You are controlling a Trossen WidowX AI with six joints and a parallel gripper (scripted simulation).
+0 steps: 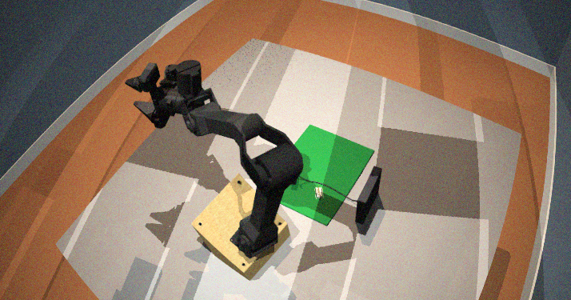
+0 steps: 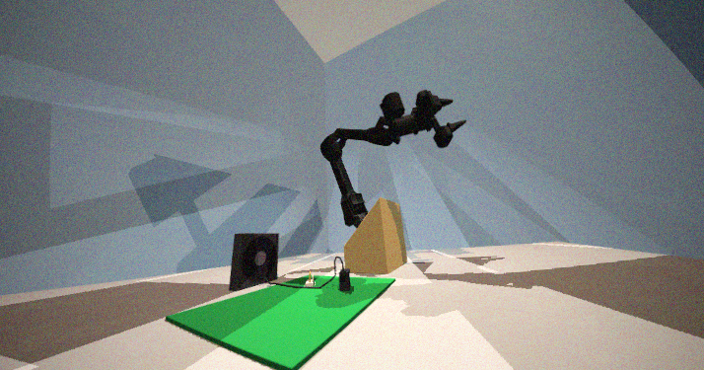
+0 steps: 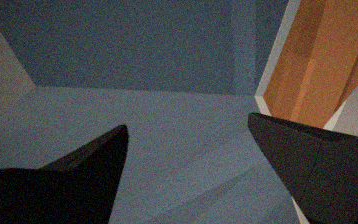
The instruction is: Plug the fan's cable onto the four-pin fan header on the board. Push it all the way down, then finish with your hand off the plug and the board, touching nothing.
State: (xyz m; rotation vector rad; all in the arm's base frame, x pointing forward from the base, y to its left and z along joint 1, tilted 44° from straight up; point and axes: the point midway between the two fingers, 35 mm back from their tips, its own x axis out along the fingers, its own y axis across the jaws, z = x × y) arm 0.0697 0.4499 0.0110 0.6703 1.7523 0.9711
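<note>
The green board (image 1: 348, 154) (image 2: 276, 324) lies flat. The white fan header (image 1: 318, 193) (image 2: 310, 283) stands on it with its pins bare. The black plug (image 2: 345, 280) stands upright on the board, apart from the header, in the exterior view; in the top view the arm hides most or all of it. The thin black cable (image 2: 296, 286) loops up from the plug and runs past the header to the black fan (image 1: 368, 200) (image 2: 256, 261). My gripper (image 1: 131, 93) (image 2: 457, 111) (image 3: 189, 125) is open and empty, high up and far from plug and board, on the arm's other side.
The arm's wooden base block (image 1: 224, 222) (image 2: 377, 245) stands close beside the board. The fan stands upright just off the board's edge, at the header's side. The arm's upper links reach over the base, away from the board. The wrist view shows only walls and floor beyond the fingers.
</note>
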